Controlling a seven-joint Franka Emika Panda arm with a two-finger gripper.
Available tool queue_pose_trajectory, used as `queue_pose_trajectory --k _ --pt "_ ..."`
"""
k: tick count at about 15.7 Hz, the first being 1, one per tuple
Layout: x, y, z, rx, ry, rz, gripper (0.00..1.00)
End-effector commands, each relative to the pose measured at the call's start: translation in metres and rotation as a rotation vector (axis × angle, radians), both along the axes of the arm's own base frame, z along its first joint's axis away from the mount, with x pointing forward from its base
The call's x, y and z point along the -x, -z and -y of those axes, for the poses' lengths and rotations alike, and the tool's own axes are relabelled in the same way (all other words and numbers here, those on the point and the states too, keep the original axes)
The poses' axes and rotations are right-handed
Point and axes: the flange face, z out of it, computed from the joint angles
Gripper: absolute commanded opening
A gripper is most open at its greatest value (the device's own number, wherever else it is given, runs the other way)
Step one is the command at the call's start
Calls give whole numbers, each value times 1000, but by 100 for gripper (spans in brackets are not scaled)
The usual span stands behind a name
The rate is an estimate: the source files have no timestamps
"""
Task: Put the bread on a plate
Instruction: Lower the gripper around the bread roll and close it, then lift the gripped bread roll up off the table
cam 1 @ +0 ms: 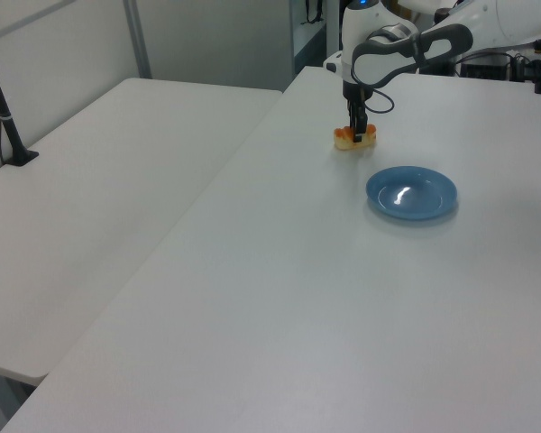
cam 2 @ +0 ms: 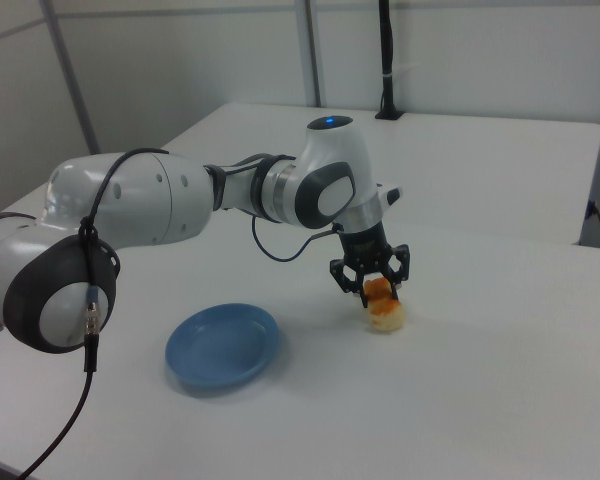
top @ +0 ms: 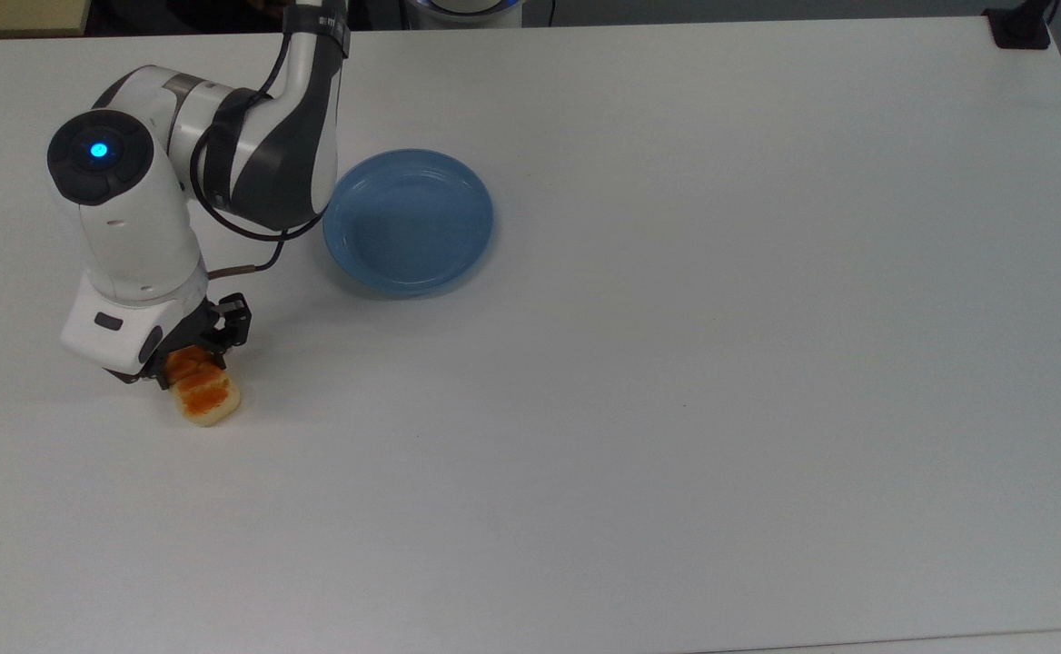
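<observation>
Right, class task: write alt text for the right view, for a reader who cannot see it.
A white and grey robot arm reaches down so its black two-finger gripper straddles a small cream toy bread loaf with an orange-brown glazed top lying on a white table. A round, shallow light-blue plate sits empty toward the right view's left, apart from the bread.

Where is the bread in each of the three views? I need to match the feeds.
Top view: the bread lies near the top view's left edge, below the middle, under the pincer.
Left view: the bread sits top centre-right, beyond the plate.
Right view: the bread sits right of centre.
Shared landmark: the blue plate.
</observation>
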Motion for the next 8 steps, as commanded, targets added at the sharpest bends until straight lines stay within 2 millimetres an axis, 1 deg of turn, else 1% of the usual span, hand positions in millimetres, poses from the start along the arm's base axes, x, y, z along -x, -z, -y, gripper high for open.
queue_pose_trajectory --k 1,3,5,7,8 --pt "-3 7 -1 19 4 8 44" --pt "-2 9 -1 30 -3 0 34" --pt "-2 6 0 37 -8 -1 30" --pt "-1 6 -1 36 -7 -4 23" --pt "0 4 0 34 -6 -1 22"
